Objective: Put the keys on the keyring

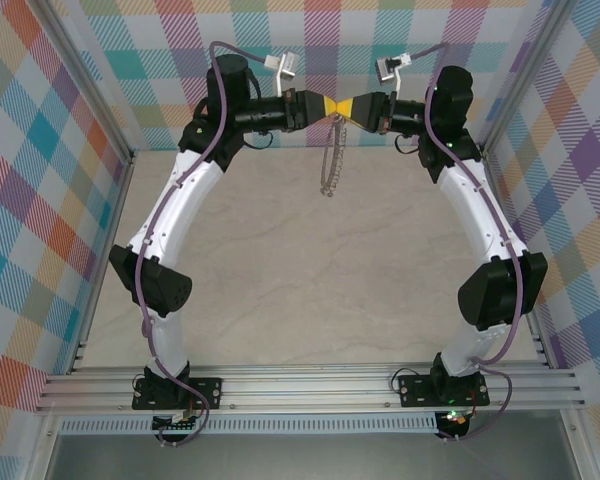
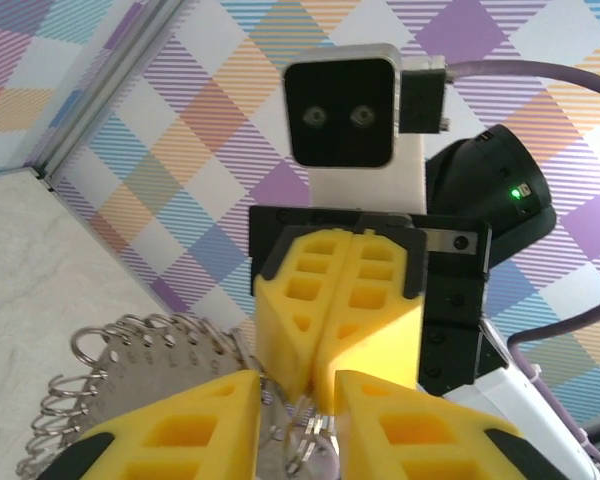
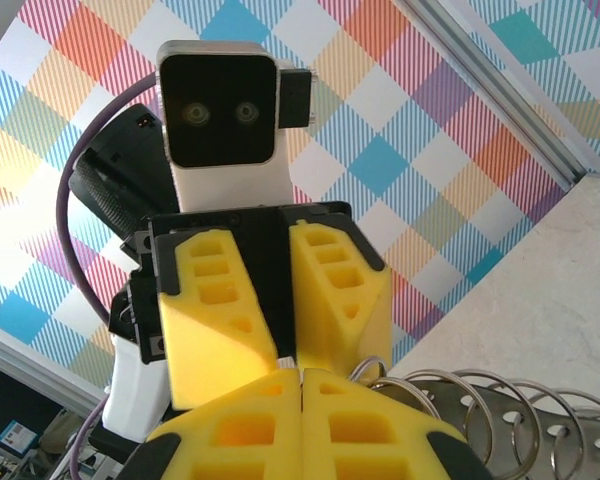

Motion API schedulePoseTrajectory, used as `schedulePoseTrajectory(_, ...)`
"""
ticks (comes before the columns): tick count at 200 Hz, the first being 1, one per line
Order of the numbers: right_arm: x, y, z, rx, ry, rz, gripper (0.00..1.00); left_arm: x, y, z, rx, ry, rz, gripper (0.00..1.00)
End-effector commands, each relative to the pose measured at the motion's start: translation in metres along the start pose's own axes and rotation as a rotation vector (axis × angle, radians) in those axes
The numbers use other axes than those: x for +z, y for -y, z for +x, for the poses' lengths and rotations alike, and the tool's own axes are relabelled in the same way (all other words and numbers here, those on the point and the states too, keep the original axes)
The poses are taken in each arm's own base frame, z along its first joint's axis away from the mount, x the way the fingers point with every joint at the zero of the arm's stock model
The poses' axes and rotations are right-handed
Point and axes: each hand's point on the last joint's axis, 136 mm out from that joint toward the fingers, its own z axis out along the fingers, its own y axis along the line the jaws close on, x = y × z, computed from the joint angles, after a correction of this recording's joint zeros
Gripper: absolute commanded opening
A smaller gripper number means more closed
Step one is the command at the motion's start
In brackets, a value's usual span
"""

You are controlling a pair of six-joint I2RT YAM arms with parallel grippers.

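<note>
keyring aloft near back wall

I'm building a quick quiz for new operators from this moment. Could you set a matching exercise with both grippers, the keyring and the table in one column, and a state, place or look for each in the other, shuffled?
Column A
1. right gripper
2. left gripper
3. keyring
4. table

Column B
a. pale, marbled surface
b. yellow fingers pressed together
c. yellow fingers with a gap between them
d. hangs in the air below where the two grippers meet

Pairs: 1-b, 2-c, 3-d, 4-a
</note>
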Motion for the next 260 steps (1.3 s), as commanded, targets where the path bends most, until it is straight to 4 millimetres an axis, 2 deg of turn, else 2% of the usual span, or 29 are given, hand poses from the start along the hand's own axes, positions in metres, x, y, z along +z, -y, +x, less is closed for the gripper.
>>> schedulePoseTrajectory(1, -0.002, -0.011, -0.004, -0.047, 0.017, -0.017, 0.00, 0.003, 0.029, 0.000, 0.057, -0.010, 0.080, 0.23)
schedulePoseTrajectory(44, -0.002, -0.012, -0.003, -0.043, 0.018, -0.017, 0.00, 0.001, 0.026, 0.006, 0.067, -0.023, 0.045, 0.17)
schedulePoseTrajectory(93, -0.002, -0.012, -0.003, -0.039, 0.020, -0.019, 0.00, 0.000, 0.025, 0.008, 0.074, -0.024, 0.030, 0.00)
schedulePoseTrajectory(119, -0.003, -0.015, -0.005, -0.033, 0.025, -0.026, 0.00, 0.002, 0.026, 0.008, 0.076, -0.022, 0.031, 0.00)
schedulePoseTrajectory(138, -0.004, -0.016, -0.007, -0.029, 0.040, -0.019, 0.28, 0.001, 0.025, 0.003, 0.077, 0.009, 0.011, 0.00)
schedulePoseTrajectory(155, -0.008, -0.017, -0.007, -0.032, 0.064, -0.003, 0.42, -0.001, 0.028, -0.003, 0.078, 0.044, 0.013, 0.00)
schedulePoseTrajectory(172, -0.014, -0.017, -0.006, -0.031, 0.089, 0.017, 0.46, -0.004, 0.036, -0.011, 0.101, 0.078, 0.028, 0.00)
schedulePoseTrajectory(223, -0.030, -0.012, 0.003, -0.034, 0.153, 0.094, 0.51, -0.007, 0.050, -0.016, 0.108, 0.096, 0.074, 0.00)
schedulePoseTrajectory(260, -0.045, 0.001, 0.009, -0.027, 0.224, 0.195, 0.54, -0.010, 0.060, -0.019, 0.120, 0.105, 0.101, 0.00)
